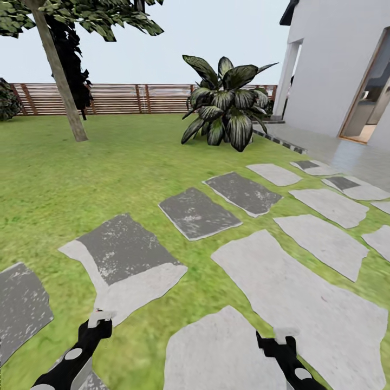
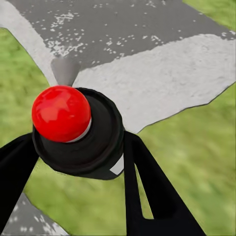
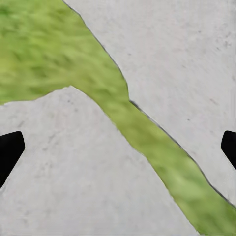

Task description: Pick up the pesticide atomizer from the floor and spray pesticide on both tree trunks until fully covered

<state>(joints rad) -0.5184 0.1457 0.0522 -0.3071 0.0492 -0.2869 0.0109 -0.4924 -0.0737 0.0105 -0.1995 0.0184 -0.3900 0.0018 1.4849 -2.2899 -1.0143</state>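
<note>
In the left wrist view the pesticide atomizer (image 2: 73, 128) is a black round body with a glossy red ball cap. My left gripper (image 2: 81, 143) is shut on it, one black finger (image 2: 147, 187) on each side. That gripper (image 1: 100, 320) hangs low at the near left, over a grey stepping stone (image 1: 124, 254) and the grass floor (image 1: 81, 179). My right gripper (image 1: 279, 337) is open at the near right with nothing between its fingers (image 3: 10, 150), above pale stones and a strip of grass. A tree with its trunk is in view at the left, with a dark tree behind it.
Flat stepping stones (image 1: 281, 281) run from me toward the white house (image 1: 330, 76) at right. A broad-leaved dark plant (image 1: 227, 105) stands ahead. A leaning tree trunk rises at the far left. A brown slatted fence (image 1: 119, 98) closes the lawn's far side.
</note>
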